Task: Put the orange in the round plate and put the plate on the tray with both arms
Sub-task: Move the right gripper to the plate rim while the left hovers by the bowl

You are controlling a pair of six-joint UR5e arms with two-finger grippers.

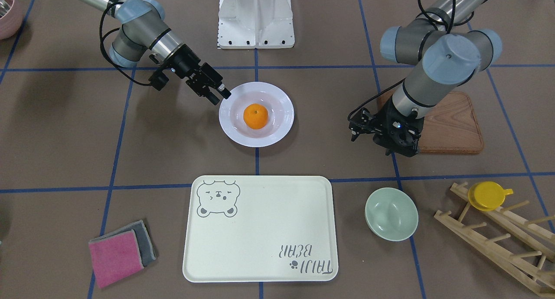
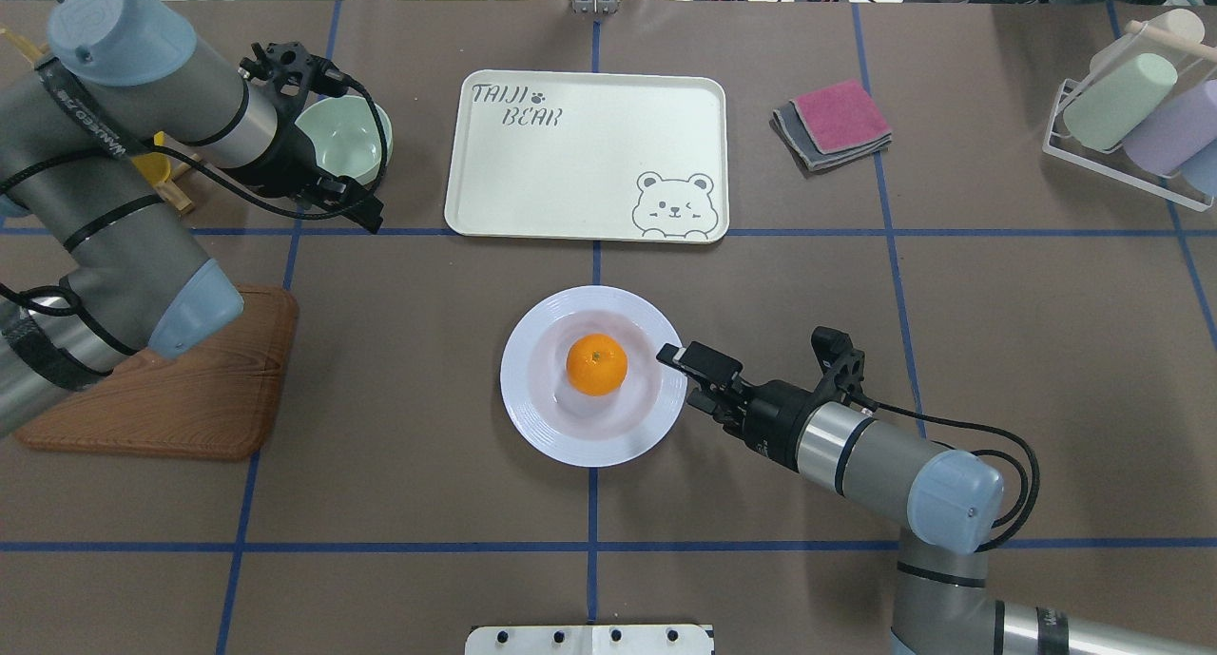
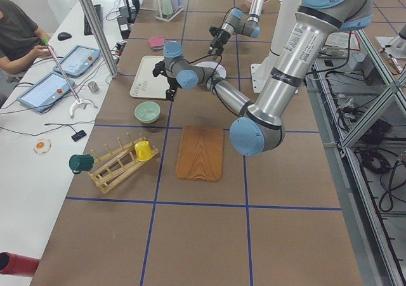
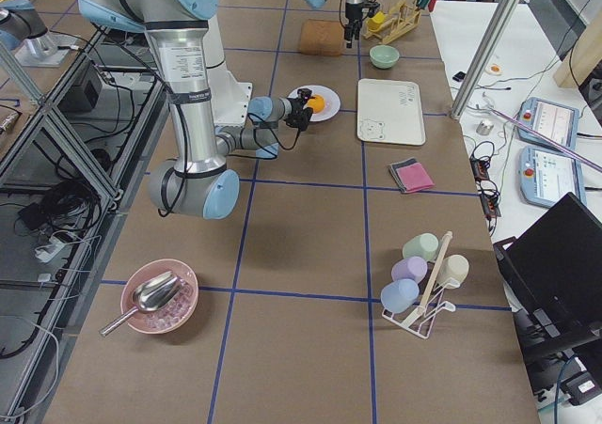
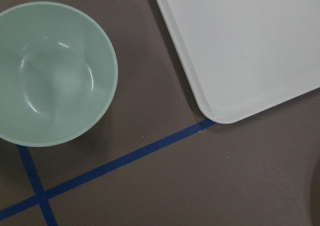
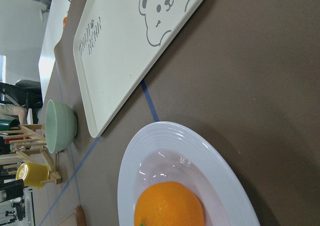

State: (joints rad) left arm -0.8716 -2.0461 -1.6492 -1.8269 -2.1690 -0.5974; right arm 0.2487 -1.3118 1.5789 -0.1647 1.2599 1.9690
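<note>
Short of the tray point(image 1: 260, 223), the orange point(image 1: 256, 116) already sits in the plate point(image 1: 281, 129), so the two-armed lift looks next: the right hand point(image 1: 220, 97), fingers apart at the rim, must clamp, while the left hand point(image 1: 396, 145), its fingers wide open, comes over from near the bowl point(image 1: 391, 214).

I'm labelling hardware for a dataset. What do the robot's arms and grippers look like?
Both the left arm and right arm are grey-and-silver jointed tubes with light blue round joint caps and looping black cables. The left gripper and right gripper are black, boxy and two-fingered.
</note>
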